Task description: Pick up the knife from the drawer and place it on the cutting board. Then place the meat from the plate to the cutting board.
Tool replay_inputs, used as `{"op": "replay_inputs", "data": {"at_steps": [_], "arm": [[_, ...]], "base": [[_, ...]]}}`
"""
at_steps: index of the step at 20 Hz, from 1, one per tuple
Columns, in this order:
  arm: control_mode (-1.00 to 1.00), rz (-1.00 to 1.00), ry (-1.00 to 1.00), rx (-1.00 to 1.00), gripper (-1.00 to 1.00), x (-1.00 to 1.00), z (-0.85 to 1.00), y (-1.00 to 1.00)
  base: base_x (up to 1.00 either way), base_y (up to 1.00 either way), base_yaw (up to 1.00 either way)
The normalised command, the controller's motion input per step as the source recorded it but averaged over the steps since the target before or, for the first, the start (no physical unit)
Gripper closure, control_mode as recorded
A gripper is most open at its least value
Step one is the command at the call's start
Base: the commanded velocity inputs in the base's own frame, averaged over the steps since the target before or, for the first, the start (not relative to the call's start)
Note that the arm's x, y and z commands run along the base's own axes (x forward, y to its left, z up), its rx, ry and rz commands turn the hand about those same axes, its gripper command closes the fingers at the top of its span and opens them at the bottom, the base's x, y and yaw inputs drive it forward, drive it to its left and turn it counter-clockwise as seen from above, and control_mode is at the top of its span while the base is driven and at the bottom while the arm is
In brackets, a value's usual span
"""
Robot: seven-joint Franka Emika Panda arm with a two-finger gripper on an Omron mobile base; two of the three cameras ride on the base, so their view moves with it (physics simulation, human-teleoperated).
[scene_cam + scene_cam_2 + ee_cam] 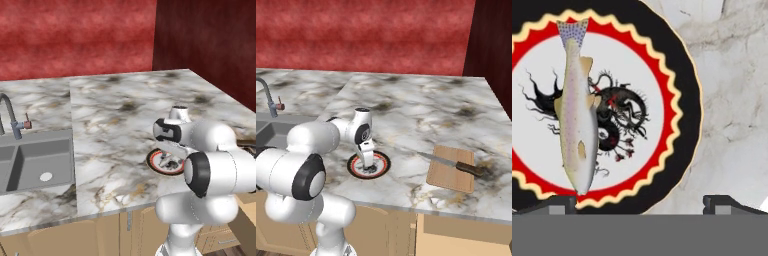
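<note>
The knife (pixel 453 164) lies across the far part of the cutting board (pixel 448 178) at the counter's right front, blade pointing left. The plate (pixel 384 168) sits left of the board, near the counter's front edge. My gripper (pixel 368 165) points straight down over it, open, with nothing between its fingers. In the hand view the meat (pixel 577 115), a pale speckled fish shape, lies lengthwise across the middle of the plate (pixel 687 100). It sits above the left fingertip, and my gripper (pixel 639 202) is centred to its right. The drawer (pixel 246 220) stands pulled out below the counter.
A grey sink (pixel 35 160) with a faucet (pixel 10 115) is set into the marble counter (pixel 120 115) at the left. Red walls close the back, and a dark wall stands at the right. Cabinet fronts run below the counter edge.
</note>
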Motion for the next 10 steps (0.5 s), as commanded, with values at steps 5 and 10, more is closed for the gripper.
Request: {"op": "replay_inputs", "data": {"at_steps": [5, 10], "arm": [[-1.0, -0.04, 0.03, 0.0, -1.0, 0.08, -0.14, 0.0], [-1.0, -0.04, 0.03, 0.0, -1.0, 0.1, -0.13, 0.0]], "base": [[0.0, 0.0, 0.0], [0.0, 0.0, 0.0]]}}
